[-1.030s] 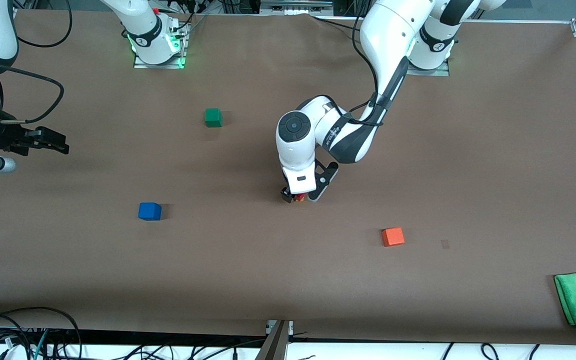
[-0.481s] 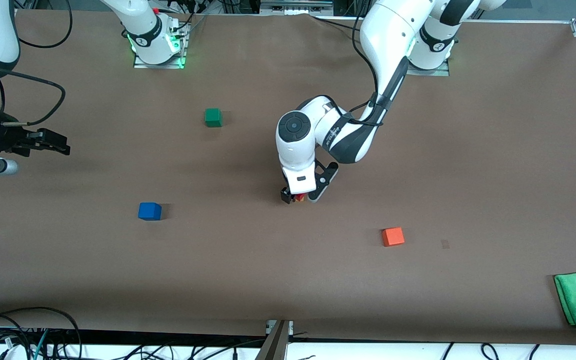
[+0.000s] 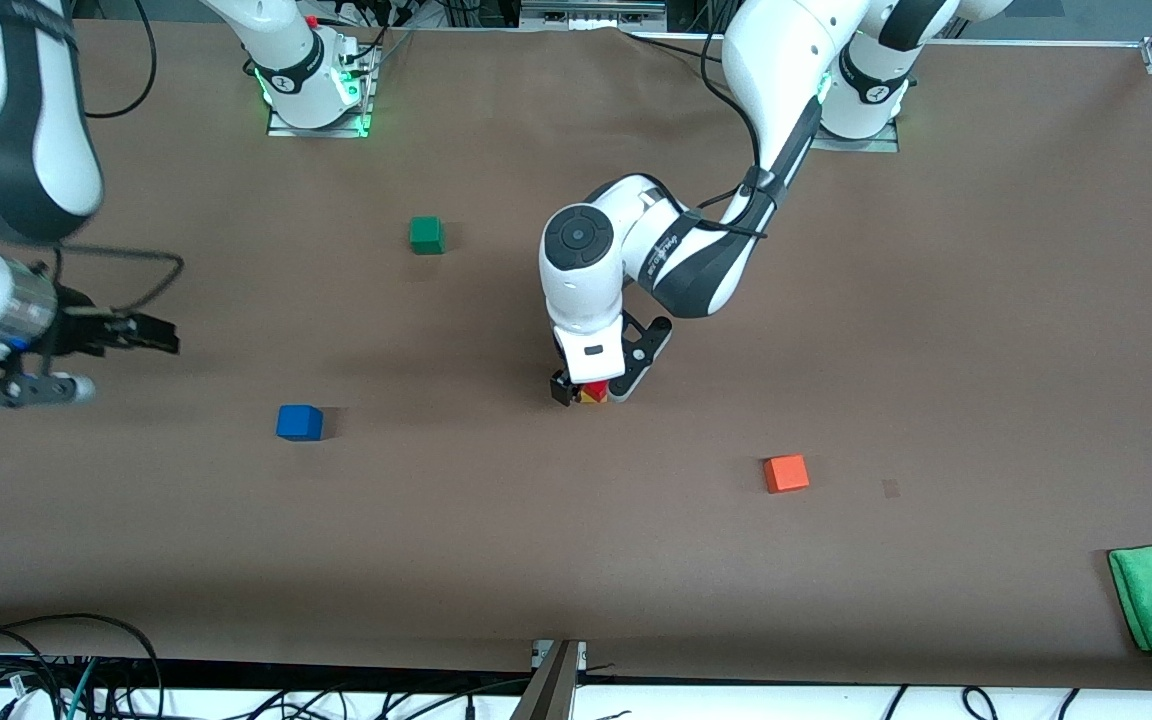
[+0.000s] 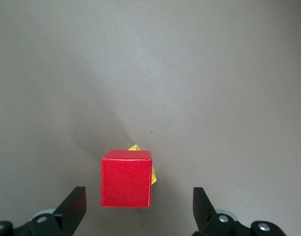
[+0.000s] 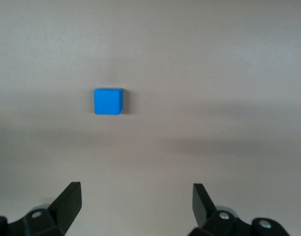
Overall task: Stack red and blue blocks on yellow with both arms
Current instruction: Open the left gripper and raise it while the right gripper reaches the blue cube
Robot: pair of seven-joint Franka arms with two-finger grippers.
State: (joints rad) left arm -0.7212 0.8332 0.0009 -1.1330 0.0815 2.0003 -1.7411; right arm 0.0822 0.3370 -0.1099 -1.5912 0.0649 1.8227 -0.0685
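i see the left pincer (image 3: 591, 392) spread wide around the red block (image 4: 126, 179), gripping nothing; red sits on the yellow block (image 4: 153, 175), corners askew. the right pincer (image 5: 133, 209) gapes empty over bare worktop (image 3: 986, 300) near the blue block (image 3: 299, 422), well apart.

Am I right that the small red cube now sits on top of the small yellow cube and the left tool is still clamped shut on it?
Not quite. The small red cube does sit on the small yellow cube, but the left tool is open, its fingers standing clear of the cube on either side. The left wrist view shows this.
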